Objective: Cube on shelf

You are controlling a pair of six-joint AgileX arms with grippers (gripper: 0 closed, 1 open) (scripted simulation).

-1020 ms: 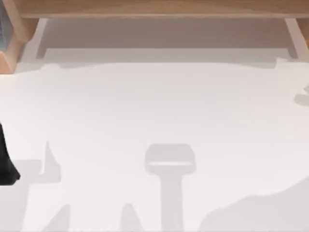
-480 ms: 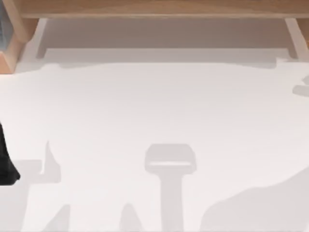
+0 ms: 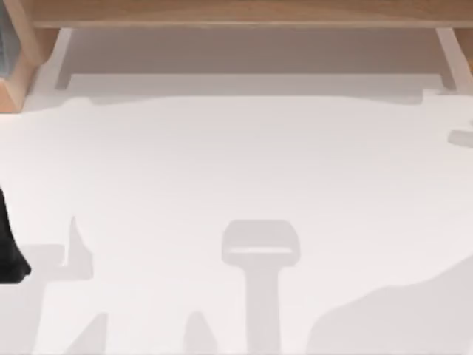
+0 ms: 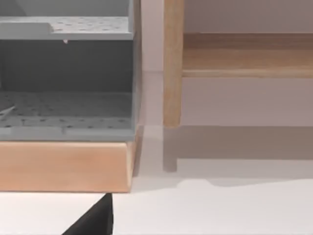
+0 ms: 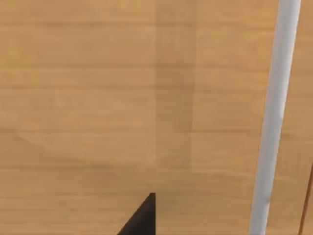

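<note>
The cube is out of view. The shelf (image 3: 236, 12), a long light-brown board on wooden posts (image 3: 58, 59), runs along the far edge of the table and also appears in the left wrist view (image 4: 244, 55). My left arm (image 3: 9, 251) stays parked at the table's left edge, and one dark fingertip (image 4: 94, 221) of it points toward the shelf's left end. The right wrist view is close over light-brown wood (image 5: 98, 98), with one dark fingertip (image 5: 143, 218) above it.
A grey perforated cabinet (image 4: 66, 73) on a wooden base (image 4: 63, 164) stands at the far left beside the shelf post (image 4: 172, 63). A white bar (image 5: 273, 122) crosses the wood in the right wrist view. Arm shadows lie on the white table (image 3: 236, 163).
The arm shadows at the table's right edge and front right corner have shifted slightly. The left arm has not moved.
</note>
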